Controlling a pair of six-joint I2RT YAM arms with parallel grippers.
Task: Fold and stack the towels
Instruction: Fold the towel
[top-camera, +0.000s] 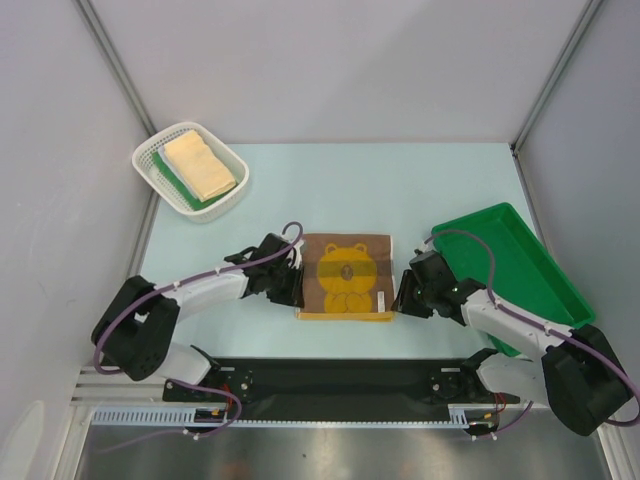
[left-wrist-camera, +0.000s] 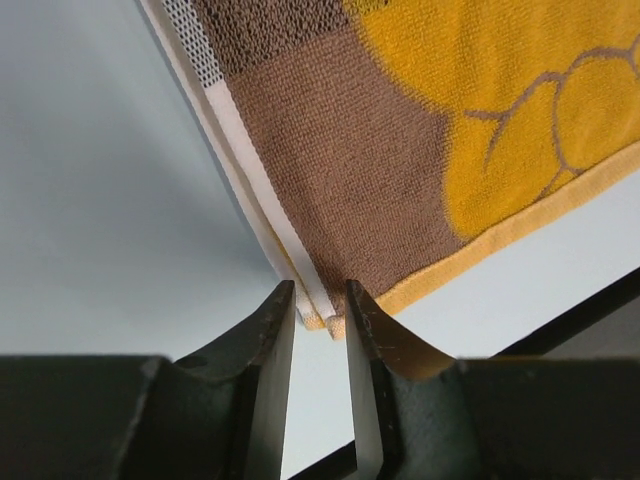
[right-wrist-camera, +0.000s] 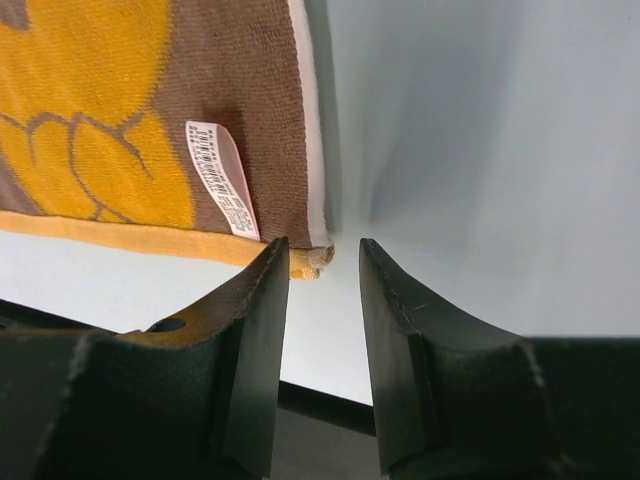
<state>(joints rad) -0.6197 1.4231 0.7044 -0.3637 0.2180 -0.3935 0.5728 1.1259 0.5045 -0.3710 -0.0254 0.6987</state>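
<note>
Hovering at near corners of brown towel; L fingers, R fingers slightly open, empty. Next, prob: pinch corners, fold fwd.

Bright even light, soft faint shadows, wrist close-ups fairly sharp

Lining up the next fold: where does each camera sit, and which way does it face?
Top external: above and behind the arms, looking down at the table; both arms show.
Left wrist: on the left arm, past its own fingers to a corner of the brown towel.
Right wrist: likewise, own fingers, the corner with the label.
All share that towel.
</note>
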